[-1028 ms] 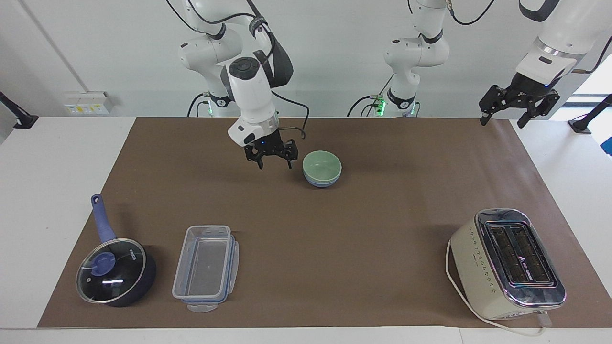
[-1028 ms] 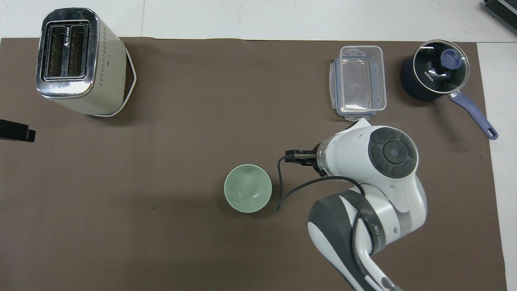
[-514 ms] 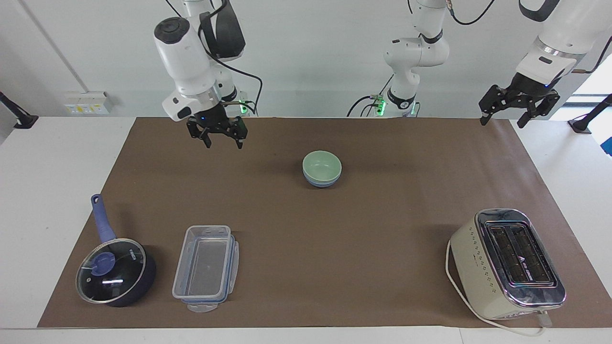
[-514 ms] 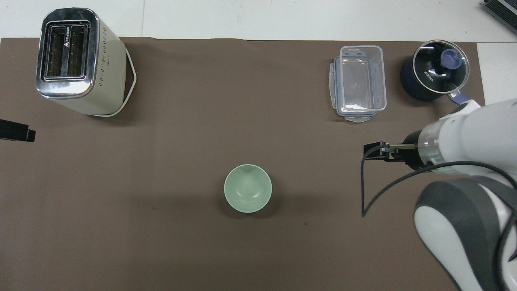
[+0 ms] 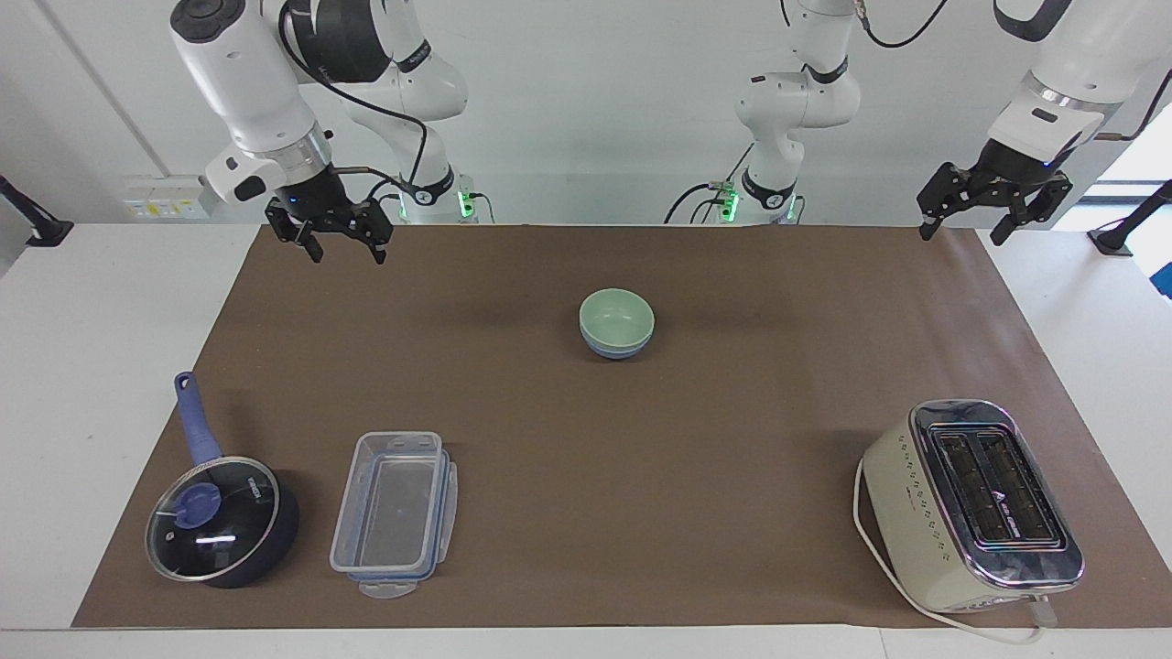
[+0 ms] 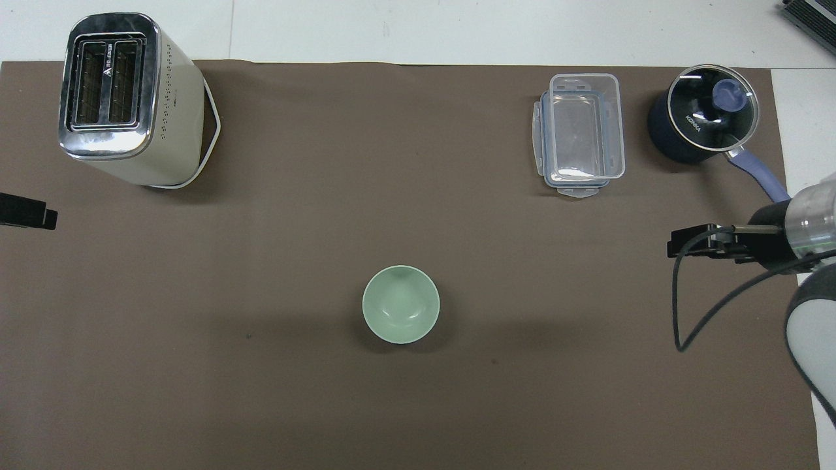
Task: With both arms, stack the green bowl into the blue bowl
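The green bowl (image 5: 616, 314) sits nested in the blue bowl (image 5: 615, 349) on the brown mat, mid-table. In the overhead view only the green bowl (image 6: 400, 303) shows; the blue bowl is hidden under it. My right gripper (image 5: 348, 253) is open and empty, raised over the mat about midway between its near and far edges, toward the right arm's end, well apart from the bowls; it also shows in the overhead view (image 6: 680, 234). My left gripper (image 5: 969, 225) is open and empty, and waits raised over the middle of the mat's side at the left arm's end; its tip shows in the overhead view (image 6: 26, 213).
A dark blue lidded saucepan (image 5: 220, 522) and a clear plastic container (image 5: 394, 513) stand at the right arm's end, farther from the robots than the bowls. A cream toaster (image 5: 975, 503) stands at the left arm's end, also farther out.
My right gripper has risen from beside the stacked bowls and swung toward the right arm's end of the table. The bowls and the left arm have not moved.
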Available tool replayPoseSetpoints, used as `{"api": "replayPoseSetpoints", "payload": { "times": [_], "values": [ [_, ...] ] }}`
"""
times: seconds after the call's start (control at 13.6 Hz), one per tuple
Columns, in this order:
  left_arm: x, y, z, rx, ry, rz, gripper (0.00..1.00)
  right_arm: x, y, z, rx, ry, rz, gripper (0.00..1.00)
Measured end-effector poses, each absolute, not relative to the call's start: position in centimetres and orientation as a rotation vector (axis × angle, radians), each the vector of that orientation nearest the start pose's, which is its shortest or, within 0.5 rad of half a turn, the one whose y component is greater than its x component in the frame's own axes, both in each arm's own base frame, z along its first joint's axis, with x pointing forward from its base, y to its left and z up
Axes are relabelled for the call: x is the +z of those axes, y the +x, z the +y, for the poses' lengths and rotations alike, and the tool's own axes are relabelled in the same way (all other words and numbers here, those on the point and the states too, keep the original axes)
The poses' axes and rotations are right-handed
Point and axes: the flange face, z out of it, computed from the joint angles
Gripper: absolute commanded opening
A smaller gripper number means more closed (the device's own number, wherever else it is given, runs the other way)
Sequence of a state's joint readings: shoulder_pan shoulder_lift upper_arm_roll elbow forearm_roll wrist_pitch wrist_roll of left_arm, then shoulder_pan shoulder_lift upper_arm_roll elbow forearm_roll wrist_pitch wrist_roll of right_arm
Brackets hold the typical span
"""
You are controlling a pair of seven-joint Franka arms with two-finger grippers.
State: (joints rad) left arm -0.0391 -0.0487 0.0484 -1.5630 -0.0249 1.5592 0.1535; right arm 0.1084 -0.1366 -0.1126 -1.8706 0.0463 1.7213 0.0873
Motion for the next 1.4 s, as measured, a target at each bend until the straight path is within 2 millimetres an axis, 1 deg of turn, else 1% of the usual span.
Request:
{"api": "replayPoseSetpoints", "payload": {
  "times": [0.15, 0.22, 0.29, 0.37, 0.44, 0.51, 0.73, 0.81, 0.88, 0.95, 1.17, 1.4],
  "values": [
    [65.4, 53.8, 0.3, -0.074, -3.156, 0.229, 1.00, 57.0, 51.7, -2.7, 0.015, -3.077, 0.141, 1.00],
    [65.4, 53.8, 0.3, -0.074, -3.156, 0.229, 1.00, 57.5, 51.8, -4.1, -0.005, -3.077, 0.146, 1.00],
    [65.4, 53.8, 0.3, -0.074, -3.156, 0.229, 1.00, 58.5, 51.8, -5.5, -0.039, -3.078, 0.161, 1.00],
    [65.4, 53.8, 0.3, -0.074, -3.156, 0.229, 1.00, 60.0, 51.8, -6.6, -0.077, -3.078, 0.179, 1.00],
    [65.4, 53.8, 0.3, -0.074, -3.156, 0.229, 1.00, 61.6, 51.6, -7.2, -0.100, -3.078, 0.187, 1.00],
    [65.4, 53.8, 0.3, -0.074, -3.156, 0.229, 1.00, 63.6, 51.4, -7.3, -0.109, -3.078, 0.187, 1.00],
    [65.4, 53.8, 0.3, -0.074, -3.156, 0.229, 1.00, 68.8, 50.3, -7.0, -0.068, -3.081, 0.176, 1.00],
    [65.4, 53.8, 0.3, -0.074, -3.156, 0.229, 1.00, 70.0, 50.3, -7.0, -0.061, -3.084, 0.175, 1.00],
    [65.4, 53.8, 0.3, -0.074, -3.156, 0.229, 1.00, 70.8, 50.5, -7.1, -0.063, -3.088, 0.176, 1.00],
    [65.4, 53.8, 0.3, -0.074, -3.156, 0.228, 1.00, 71.0, 50.8, -7.1, -0.067, -3.099, 0.175, 1.00],
    [65.4, 53.8, 0.3, -0.074, -3.156, 0.228, 1.00, 69.3, 51.2, -6.5, -0.034, -3.133, 0.159, 1.00],
    [65.4, 53.8, 0.3, -0.074, -3.156, 0.228, 1.00, 68.8, 51.2, -6.5, -0.029, -3.140, 0.157, 1.00]
  ]
}}
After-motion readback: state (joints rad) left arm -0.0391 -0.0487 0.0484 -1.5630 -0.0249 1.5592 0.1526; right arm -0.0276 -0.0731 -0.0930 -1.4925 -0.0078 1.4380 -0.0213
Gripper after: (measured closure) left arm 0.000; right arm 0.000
